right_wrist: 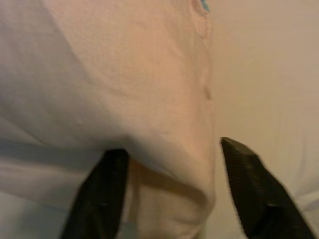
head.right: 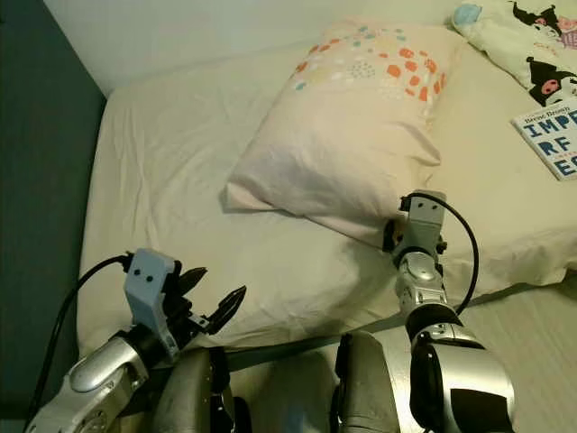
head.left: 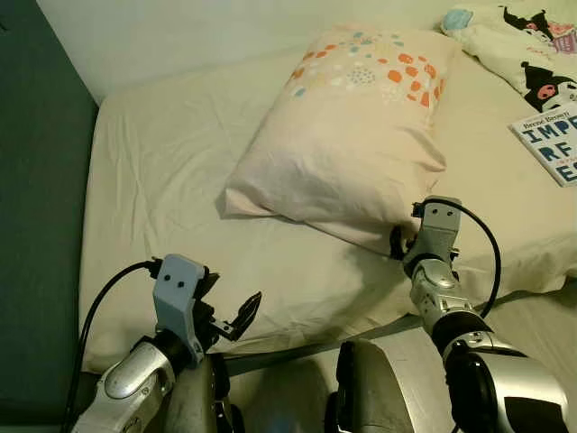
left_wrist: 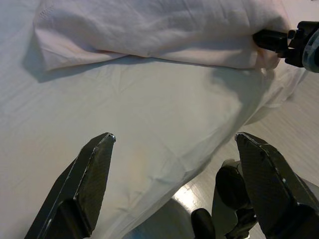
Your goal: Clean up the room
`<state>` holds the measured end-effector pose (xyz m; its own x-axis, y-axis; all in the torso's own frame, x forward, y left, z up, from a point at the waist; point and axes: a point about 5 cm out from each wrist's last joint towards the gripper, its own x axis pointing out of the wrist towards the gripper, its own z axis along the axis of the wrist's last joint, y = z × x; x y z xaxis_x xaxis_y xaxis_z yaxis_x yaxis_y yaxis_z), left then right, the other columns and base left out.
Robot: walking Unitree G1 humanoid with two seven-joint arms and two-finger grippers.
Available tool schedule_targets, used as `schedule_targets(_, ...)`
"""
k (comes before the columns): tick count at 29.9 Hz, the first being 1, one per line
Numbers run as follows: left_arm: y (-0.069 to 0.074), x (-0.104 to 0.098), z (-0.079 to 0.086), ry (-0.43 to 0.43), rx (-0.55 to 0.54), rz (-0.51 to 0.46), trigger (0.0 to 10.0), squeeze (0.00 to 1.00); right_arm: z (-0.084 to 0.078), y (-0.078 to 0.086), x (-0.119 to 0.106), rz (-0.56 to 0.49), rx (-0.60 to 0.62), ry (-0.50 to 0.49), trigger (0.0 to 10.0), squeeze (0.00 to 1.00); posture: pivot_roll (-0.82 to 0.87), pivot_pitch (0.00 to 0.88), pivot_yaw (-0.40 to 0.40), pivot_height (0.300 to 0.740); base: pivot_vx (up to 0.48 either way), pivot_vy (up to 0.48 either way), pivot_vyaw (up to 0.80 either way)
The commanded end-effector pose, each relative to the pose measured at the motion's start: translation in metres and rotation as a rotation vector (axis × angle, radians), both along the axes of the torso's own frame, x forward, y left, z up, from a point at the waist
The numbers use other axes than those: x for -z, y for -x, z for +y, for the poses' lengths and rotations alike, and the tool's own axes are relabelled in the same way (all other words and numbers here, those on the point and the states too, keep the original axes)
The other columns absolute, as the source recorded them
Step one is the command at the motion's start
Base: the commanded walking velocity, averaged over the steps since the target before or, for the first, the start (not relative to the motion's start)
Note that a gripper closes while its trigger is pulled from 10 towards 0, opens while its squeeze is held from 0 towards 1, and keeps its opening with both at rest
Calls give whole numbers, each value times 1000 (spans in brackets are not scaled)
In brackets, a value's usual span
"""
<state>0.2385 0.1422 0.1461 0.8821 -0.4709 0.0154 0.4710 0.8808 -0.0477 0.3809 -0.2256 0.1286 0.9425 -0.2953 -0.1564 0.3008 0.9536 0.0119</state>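
Nearest the camera, the left gripper hangs just above the near edge of the bed, its two black fingers spread wide with nothing between them, well apart from the pillow. That bed is covered by a wrinkled cream fitted sheet, and its far edge meets a pale wall.

Across the middle of the bed lies a large pale-pink rectangular pillow, printed with orange, blue and white dots at its far end. The right gripper reaches to the pillow's near corner, close to the bed's near edge; in the right wrist view its fingers stand apart on either side of that fabric corner, which bulges between them.

At the far right corner of the bed sits a white cloth with black cartoon figures, and just nearer along the right edge a white book with large blue lettering lies flat.
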Motion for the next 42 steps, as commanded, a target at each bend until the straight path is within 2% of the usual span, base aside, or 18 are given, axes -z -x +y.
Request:
schedule_targets(1, 2, 4, 1, -10, -8, 25, 10000, 0, -3, 2, 4, 7, 8, -17, 0, 0, 87, 372, 29, 601, 0, 0, 0)
schedule_targets(17, 0, 5, 1, -16, -20, 28, 10000, 0, -4, 0, -2, -12, -21, -14, 0, 0, 78, 367, 28, 601, 0, 0, 0)
schedule_targets(23, -2, 7, 1, -21, -26, 28, 10000, 0, 5, -4, -5, -19, -108, -11, 0, 0, 61, 354, 22, 601, 0, 0, 0)
schedule_targets(26, -4, 7, 4, -32, -31, 21, 10000, 0, 30, -9, -6, 11, -317, -39, 0, 0, 52, 347, 19, 601, 0, 0, 0)
schedule_targets(27, -5, 8, 7, -38, -37, 19, 10000, 0, 46, -10, -5, 28, -454, -40, 0, 0, 35, 336, 18, 601, 0, 0, 0)
schedule_targets(28, -5, 8, 7, -38, -37, 19, 10000, 0, 46, -10, -5, 28, -454, -40, 0, 0, 35, 336, 18, 601, 0, 0, 0)
schedule_targets(29, -6, 8, 10, -44, -45, 18, 10000, 0, 61, -10, -5, 40, -583, -23, 0, 0, 35, 336, 18, 601, 0, 0, 0)
schedule_targets(30, -6, 8, 10, -44, -45, 18, 10000, 0, 61, -10, -5, 40, -583, -23, 0, 0, 35, 336, 18, 601, 0, 0, 0)
schedule_targets(32, -12, 11, 23, -70, -107, 13, 10000, 0, 104, -4, -8, 20, -916, -22, 0, 0, 16, 317, 18, 601, 0, 0, 0)
schedule_targets(33, -12, 11, 23, -70, -107, 13, 10000, 0, 104, -4, -8, 20, -916, -22, 0, 0, 16, 317, 18, 601, 0, 0, 0)
schedule_targets(35, -18, 10, 32, -72, -165, 6, 10000, 0, 124, 2, -7, 7, -1061, -24, 0, 0, 13, 310, 18, 601, 0, 0, 0)
schedule_targets(36, -18, 10, 32, -72, -165, 6, 10000, 0, 124, 2, -7, 7, -1061, -24, 0, 0, 13, 310, 18, 601, 0, 0, 0)
schedule_targets(37, -23, 8, 40, -74, -214, -7, 10000, 0, 141, 10, -6, 0, -1169, -37, 0, 0, 13, 310, 18, 601, 0, 0, 0)
schedule_targets(38, -23, 8, 40, -74, -214, -7, 10000, 0, 141, 10, -6, 0, -1169, -37, 0, 0, 13, 310, 18, 601, 0, 0, 0)
schedule_targets(39, -30, 3, 52, -75, -281, -27, 10000, 0, 166, 24, -4, -13, -1323, -60, 0, 0, 13, 305, 20, 601, 0, 0, 0)
schedule_targets(40, -30, 3, 52, -75, -281, -27, 10000, 0, 166, 24, -4, -13, -1323, -60, 0, 0, 13, 305, 20, 601, 0, 0, 0)
schedule_targets(41, -33, -1, 61, -76, -319, -42, 10000, 0, 183, 37, -3, -20, -1431, -78, 0, 0, 13, 304, 20, 601, 0, 0, 0)
schedule_targets(42, -33, -1, 61, -76, -319, -42, 10000, 0, 183, 37, -3, -20, -1431, -78, 0, 0, 13, 304, 20, 601, 0, 0, 0)
